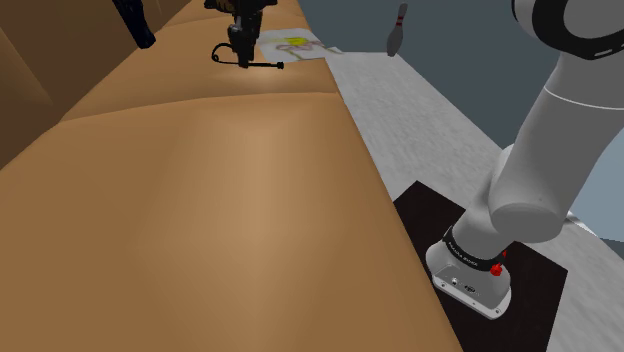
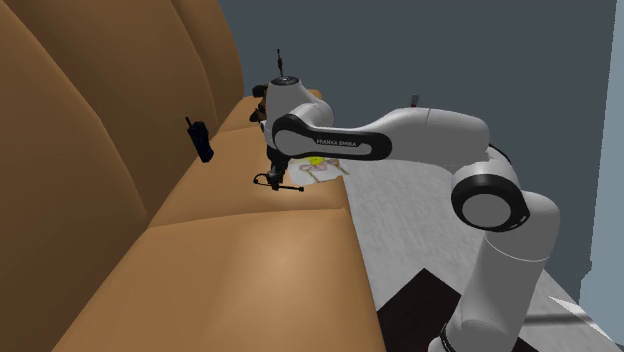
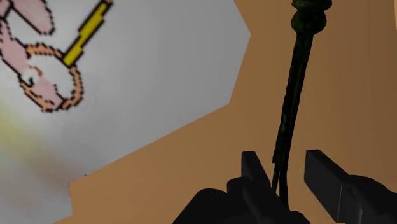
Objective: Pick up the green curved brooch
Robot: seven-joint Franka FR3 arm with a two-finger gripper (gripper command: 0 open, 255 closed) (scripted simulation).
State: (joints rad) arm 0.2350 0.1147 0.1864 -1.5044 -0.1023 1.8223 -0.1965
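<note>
The brooch (image 1: 262, 64) is a thin, dark green curved piece lying on the brown sofa seat (image 1: 230, 190) at its far end, next to a white sheet. My black gripper (image 1: 240, 56) hangs right over it, pointing down. In the wrist view the brooch's stem (image 3: 289, 108) runs between the fingers of the gripper (image 3: 287, 160), close to one finger with a gap to the other. The fingers stand apart and do not clasp it. In the second exterior view the gripper (image 2: 275, 172) sits low over the brooch (image 2: 284, 186).
A white sheet (image 1: 300, 46) with pink and yellow drawings lies beside the brooch at the seat's edge. A dark handset (image 2: 200, 140) leans on the sofa back. A bowling pin (image 1: 397, 30) stands on the grey floor. The seat drops off towards the stand (image 1: 520, 290).
</note>
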